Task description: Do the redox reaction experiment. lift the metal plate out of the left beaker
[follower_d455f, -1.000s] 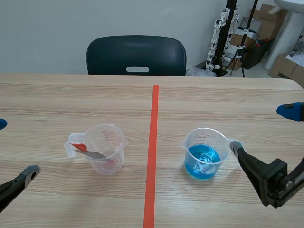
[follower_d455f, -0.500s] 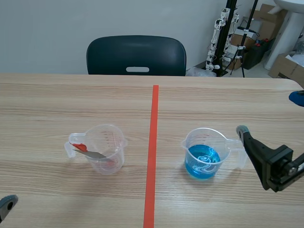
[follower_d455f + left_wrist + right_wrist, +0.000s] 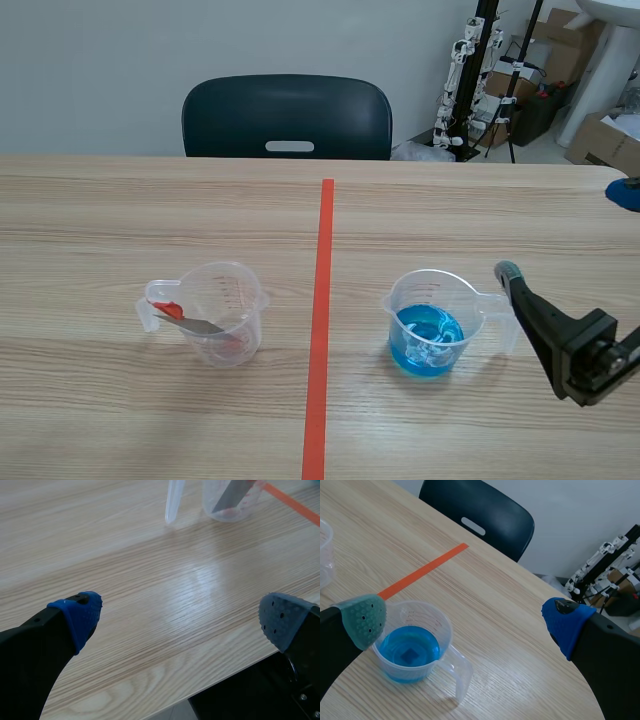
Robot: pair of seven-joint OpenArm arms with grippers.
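Left gripper [image 3: 179, 617] gaped empty over the table [image 3: 150, 580] edge; right gripper [image 3: 466, 621] gaped beside the blue-filled beaker [image 3: 432, 320]. Two beakers flanked the tape [image 3: 322, 300]. One metal plate [image 3: 190, 322] leaned inside the left beaker [image 3: 225, 310], slanting from the handle-side rim down toward the tape. One chair [image 3: 287, 115] stood beyond.

A dark chair [image 3: 287, 115] stands behind the table [image 3: 450, 200].

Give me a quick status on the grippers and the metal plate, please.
Left gripper open, short of the left beaker. Right gripper open by the blue-liquid beaker. Metal plate leaning inside left beaker, not yet lifted. Bare table between.
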